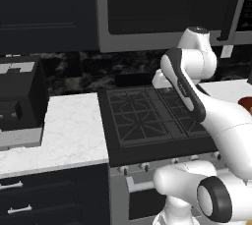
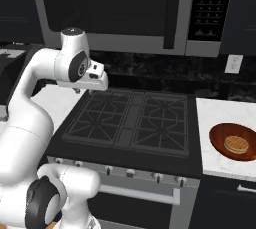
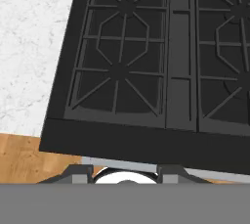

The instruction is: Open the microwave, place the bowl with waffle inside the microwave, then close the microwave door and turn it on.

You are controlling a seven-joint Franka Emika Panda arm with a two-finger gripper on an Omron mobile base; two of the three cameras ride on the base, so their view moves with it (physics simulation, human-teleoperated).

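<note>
The microwave (image 2: 130, 10) hangs above the stove, and the microwave door (image 2: 105, 5) is shut, its dark bar handle (image 2: 173, 13) beside the control strip (image 2: 210, 5). On the white counter to the right of the stove sits the reddish-brown bowl (image 2: 235, 144) with a round waffle (image 2: 236, 144) in it. My hand (image 2: 94, 81) hovers high by the stove's front edge, far left of the bowl and below the microwave. In the hand view my gripper (image 3: 125, 173) points down short of the left burners, its fingertips (image 3: 78, 171) apart with nothing between them.
A black stove (image 1: 147, 116) with grates lies in front of me. A black boxy appliance (image 1: 19, 103) stands on the white counter (image 1: 74, 130) at the left. A wall outlet (image 2: 233, 64) sits above the right counter (image 2: 210, 138). Dark drawers (image 1: 49, 194) run below.
</note>
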